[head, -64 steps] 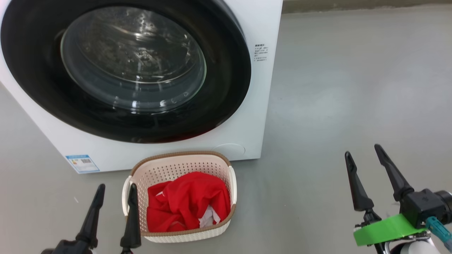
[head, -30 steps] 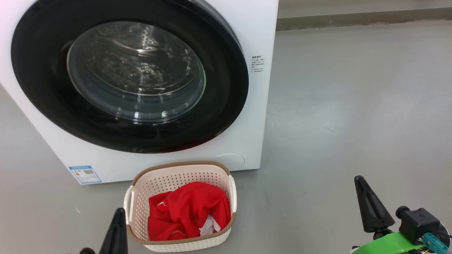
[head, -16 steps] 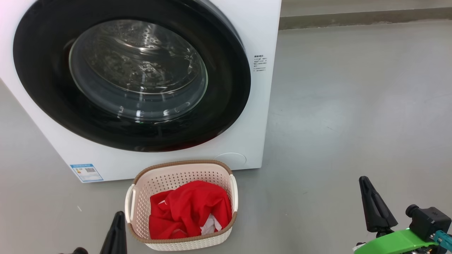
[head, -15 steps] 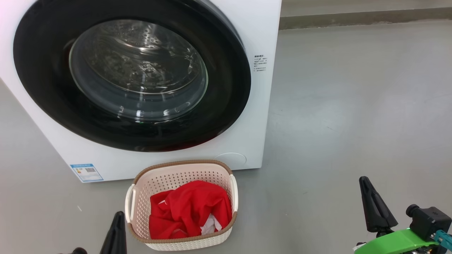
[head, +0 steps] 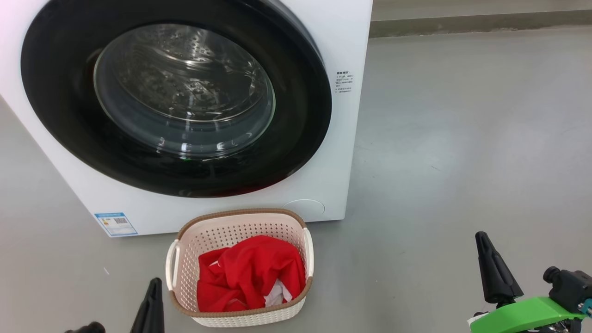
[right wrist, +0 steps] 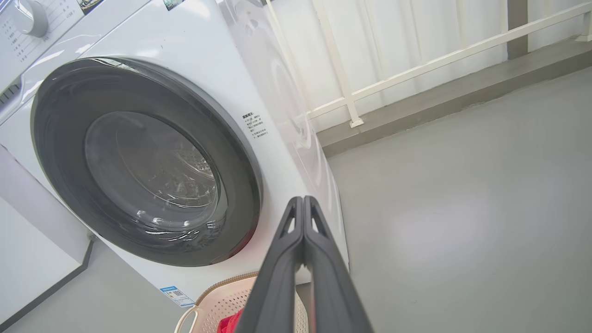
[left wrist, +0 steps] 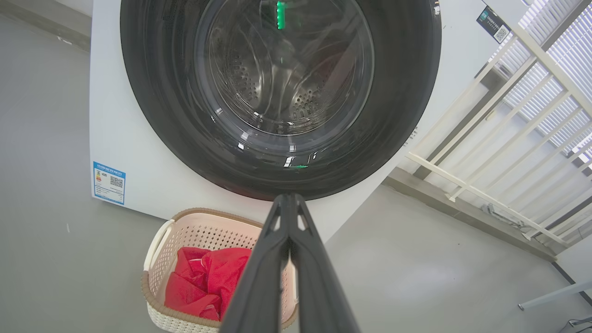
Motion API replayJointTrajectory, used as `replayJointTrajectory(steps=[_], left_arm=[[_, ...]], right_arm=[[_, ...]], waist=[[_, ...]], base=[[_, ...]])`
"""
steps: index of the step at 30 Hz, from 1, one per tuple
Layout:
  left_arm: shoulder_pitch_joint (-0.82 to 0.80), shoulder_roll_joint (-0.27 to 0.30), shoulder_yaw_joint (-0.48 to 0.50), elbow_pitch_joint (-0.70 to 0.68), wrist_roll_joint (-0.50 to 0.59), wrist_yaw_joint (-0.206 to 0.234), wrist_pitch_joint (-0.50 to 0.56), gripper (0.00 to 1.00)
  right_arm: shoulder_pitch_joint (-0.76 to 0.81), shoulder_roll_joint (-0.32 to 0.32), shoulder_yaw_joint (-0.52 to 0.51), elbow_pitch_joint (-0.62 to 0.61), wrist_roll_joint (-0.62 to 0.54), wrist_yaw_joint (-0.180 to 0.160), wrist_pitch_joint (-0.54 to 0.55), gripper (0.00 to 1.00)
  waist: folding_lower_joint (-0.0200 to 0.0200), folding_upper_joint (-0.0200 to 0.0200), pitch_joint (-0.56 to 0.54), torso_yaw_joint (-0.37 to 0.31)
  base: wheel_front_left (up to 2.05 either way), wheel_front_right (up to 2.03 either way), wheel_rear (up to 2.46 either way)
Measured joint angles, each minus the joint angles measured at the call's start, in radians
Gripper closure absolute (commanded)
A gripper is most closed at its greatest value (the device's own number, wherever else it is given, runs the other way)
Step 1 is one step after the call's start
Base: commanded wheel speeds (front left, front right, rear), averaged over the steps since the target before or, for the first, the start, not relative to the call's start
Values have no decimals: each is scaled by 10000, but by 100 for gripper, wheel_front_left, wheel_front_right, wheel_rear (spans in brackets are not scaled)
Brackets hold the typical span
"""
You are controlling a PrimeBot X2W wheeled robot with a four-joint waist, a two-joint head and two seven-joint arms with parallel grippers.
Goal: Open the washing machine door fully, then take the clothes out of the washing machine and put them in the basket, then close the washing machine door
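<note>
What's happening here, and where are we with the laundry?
The bright red garments with white parts lie in the small cream perforated plastic basket, which stands on the grey floor in front of the big white front-loading washing machine. Its round door with the glossy black rim looks shut, and no fabric shows through the glass. Both arms' jaws are shut, hold nothing and touch nothing. The job looks done.

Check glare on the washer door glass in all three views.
Head view: white glints streak the washing machine door glass, pink flare in the top-left corner. Left wrist view: green light mirrored in the glass. Right wrist view: glossy side of the washing machine washed out.
</note>
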Motion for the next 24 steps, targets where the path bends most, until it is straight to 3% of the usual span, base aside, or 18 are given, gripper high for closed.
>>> replayJointTrajectory(steps=[24], left_arm=[[-345,15,167,391,-2817,-268,593,100]], right_arm=[[-377,-188,19,217,3012,-2,548,100]], waist=[[0,0,36,132]], base=[[0,0,0]])
